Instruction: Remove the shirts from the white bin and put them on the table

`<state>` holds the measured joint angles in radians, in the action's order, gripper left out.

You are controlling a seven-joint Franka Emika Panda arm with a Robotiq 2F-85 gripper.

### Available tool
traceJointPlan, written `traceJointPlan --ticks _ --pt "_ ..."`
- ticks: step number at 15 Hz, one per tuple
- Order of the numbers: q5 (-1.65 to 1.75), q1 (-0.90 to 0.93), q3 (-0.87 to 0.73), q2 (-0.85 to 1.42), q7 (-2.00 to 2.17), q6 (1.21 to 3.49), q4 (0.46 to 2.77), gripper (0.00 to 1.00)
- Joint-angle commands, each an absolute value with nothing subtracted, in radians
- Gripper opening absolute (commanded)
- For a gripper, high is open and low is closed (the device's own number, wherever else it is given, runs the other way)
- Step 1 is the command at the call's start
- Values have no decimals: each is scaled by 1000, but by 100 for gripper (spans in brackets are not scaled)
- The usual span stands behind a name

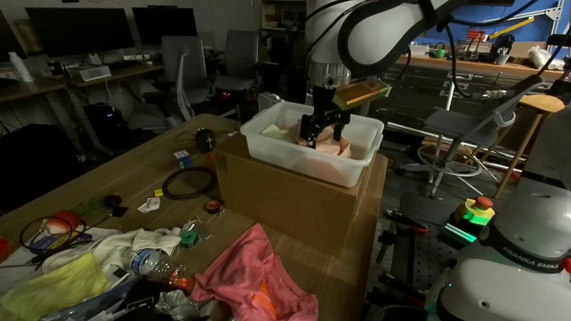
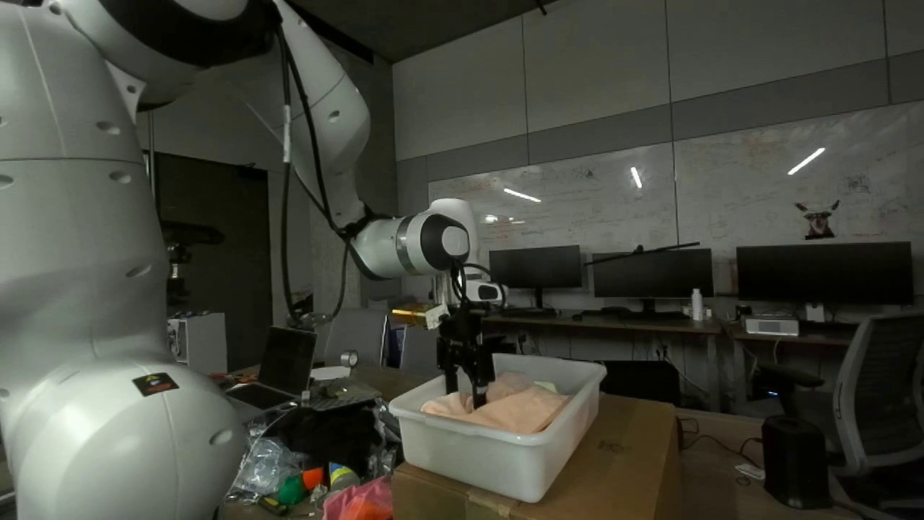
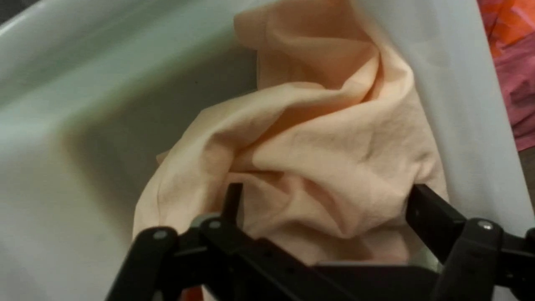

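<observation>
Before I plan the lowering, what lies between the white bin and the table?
In an exterior view, a cardboard box stands on the table, under the white bin.

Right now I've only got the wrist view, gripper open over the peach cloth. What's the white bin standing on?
Observer: A cardboard box; both exterior views show it under the bin.
Operator: Ok. I get just a scrap of pink cloth past the bin. Anything lying near it?
Observer: Yes, a plastic bottle lies close to it in an exterior view.
Operator: Last one: anything to hit if this snags?
Observer: Probably the red button; an exterior view shows it on a yellow casing near the arm's base.
</observation>
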<state>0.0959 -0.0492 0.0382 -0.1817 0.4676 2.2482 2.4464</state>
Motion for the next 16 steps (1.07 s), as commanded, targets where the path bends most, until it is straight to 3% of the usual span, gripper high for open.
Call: traceJointPlan --ticks 1,14,16 --pt "143 -64 43 -182 518 2305 2464 100" --pt "235 -88 35 -117 624 2439 2488 100" --pt "250 -87 34 -112 644 2444 2489 73"
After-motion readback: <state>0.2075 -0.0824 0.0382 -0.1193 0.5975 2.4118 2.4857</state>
